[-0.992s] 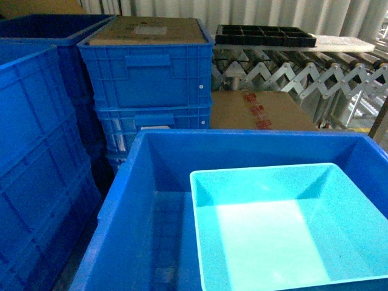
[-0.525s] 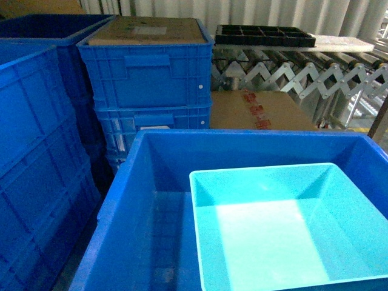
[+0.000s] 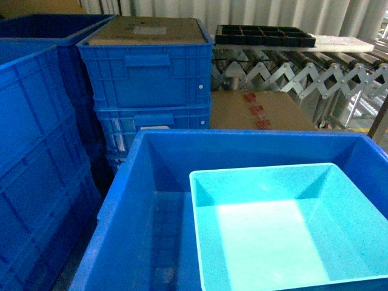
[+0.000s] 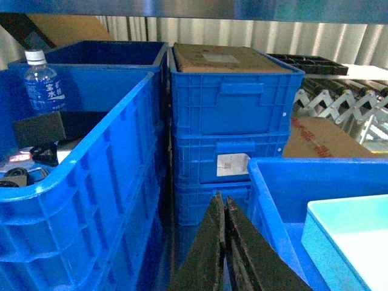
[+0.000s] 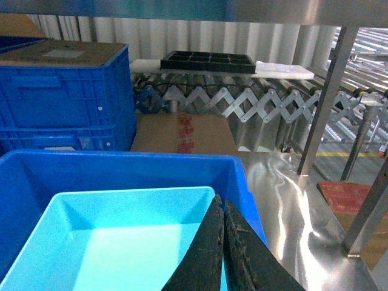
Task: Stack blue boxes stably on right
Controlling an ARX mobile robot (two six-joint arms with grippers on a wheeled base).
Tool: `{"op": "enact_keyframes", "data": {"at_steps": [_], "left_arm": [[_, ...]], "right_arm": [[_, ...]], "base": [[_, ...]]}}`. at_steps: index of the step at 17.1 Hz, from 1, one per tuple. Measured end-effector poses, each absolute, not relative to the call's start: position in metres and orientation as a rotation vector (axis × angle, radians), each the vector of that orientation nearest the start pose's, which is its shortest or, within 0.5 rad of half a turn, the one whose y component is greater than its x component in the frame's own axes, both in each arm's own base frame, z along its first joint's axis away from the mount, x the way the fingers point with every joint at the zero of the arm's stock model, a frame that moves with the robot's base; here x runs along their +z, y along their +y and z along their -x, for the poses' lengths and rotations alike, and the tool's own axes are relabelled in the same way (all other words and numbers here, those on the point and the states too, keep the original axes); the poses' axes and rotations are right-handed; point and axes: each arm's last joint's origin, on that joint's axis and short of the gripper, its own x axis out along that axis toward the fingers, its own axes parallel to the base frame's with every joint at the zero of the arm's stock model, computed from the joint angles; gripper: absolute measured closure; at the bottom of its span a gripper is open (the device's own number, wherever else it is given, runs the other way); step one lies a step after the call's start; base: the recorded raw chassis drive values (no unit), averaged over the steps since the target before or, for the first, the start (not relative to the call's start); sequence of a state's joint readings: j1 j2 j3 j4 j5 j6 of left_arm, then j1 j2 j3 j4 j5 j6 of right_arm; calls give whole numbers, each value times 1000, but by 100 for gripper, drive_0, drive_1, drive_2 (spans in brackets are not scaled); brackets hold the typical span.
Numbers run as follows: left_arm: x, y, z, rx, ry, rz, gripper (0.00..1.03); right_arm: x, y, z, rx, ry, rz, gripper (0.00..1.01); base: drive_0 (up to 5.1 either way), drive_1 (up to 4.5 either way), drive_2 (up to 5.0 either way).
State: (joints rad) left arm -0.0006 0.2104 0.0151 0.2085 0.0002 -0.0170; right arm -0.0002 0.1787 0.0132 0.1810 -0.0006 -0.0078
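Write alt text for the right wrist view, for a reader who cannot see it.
The shut right gripper hangs over a light turquoise tub sitting inside a large royal-blue crate. Behind stand stacked blue crates, a cardboard box and a roller conveyor carrying a black tray.

Turquoise tub (image 3: 285,230) is getting cut off by the head view's bottom and right edges, near rim partly seen. Label (image 4: 233,164) on the stacked crate (image 4: 227,160) behind it is reading too small. Water bottle (image 4: 43,85) print likewise.
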Motion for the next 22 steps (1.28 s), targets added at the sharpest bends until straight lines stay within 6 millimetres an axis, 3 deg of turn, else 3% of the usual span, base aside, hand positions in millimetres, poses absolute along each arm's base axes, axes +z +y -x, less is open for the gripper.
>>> {"op": "enact_keyframes", "data": {"at_steps": [3,5,11,12,15,19,20,22], "left_arm": [[170,0,-106,1,0,17,101],[171,0,-97,-3,-28,16,101],[168,0,-97,0,-1,15,101],[168,0,-97,0,-1,15,101],[168,0,-97,0,-1,15,65],[168,0,-97,0,-1,15,14],[168,0,-97,0,-1,14,3],[168,0,-97,0,-1,14,5]], "right_arm": [[170,0,-97,2,-28,8,99],[167,0,-97,0,-5,8,99],[167,0,-97,0,-5,8,99],[167,0,-97,0,-5,8,92],[167,0,-97,0,-5,8,50],[167,0,-97,0,-5,7,1],[167,0,-97,0,-5,7,4],[167,0,-97,0,-5,7,3]], "base": [[0,0,0],[0,0,0],[0,0,0],[0,0,0],[0,0,0],[0,0,0],[0,0,0],[0,0,0]]}}
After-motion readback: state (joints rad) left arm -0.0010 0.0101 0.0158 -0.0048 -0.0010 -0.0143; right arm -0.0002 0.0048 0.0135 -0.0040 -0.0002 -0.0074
